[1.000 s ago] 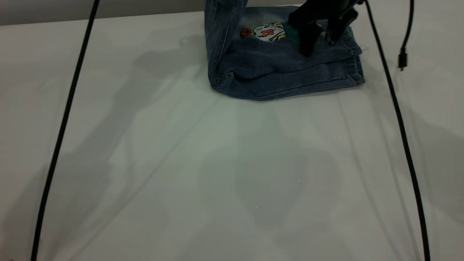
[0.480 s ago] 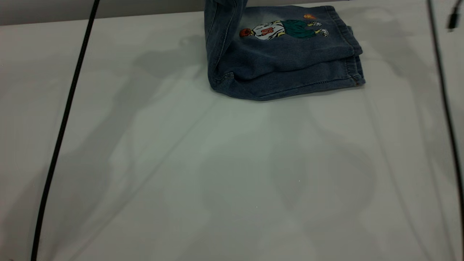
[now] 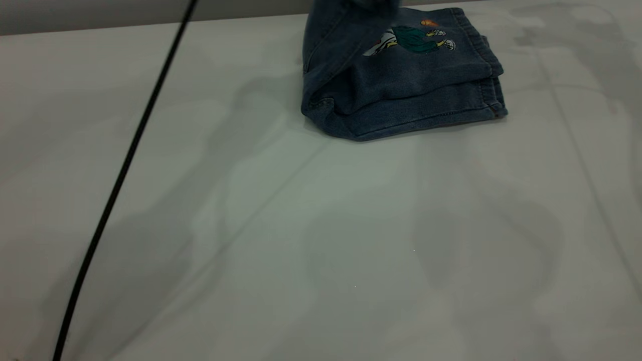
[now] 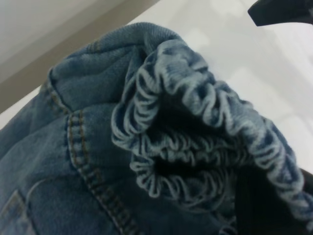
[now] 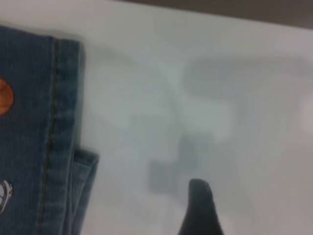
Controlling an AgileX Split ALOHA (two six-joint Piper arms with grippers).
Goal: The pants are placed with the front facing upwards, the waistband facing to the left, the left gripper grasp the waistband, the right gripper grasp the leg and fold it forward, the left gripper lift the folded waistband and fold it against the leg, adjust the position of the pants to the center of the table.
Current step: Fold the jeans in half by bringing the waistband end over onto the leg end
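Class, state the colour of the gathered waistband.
Faded blue denim with pale ruffled edges, on the waistband; the left wrist view shows it best.

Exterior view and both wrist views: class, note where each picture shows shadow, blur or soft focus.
Exterior view: broad soft shadows cross the table; the pants are fairly sharp. Left wrist view: the waistband fills the frame, close up and soft. Right wrist view: blurred throughout, a grey shadow on the table beside the hem, one dark fingertip of the right gripper out of focus.
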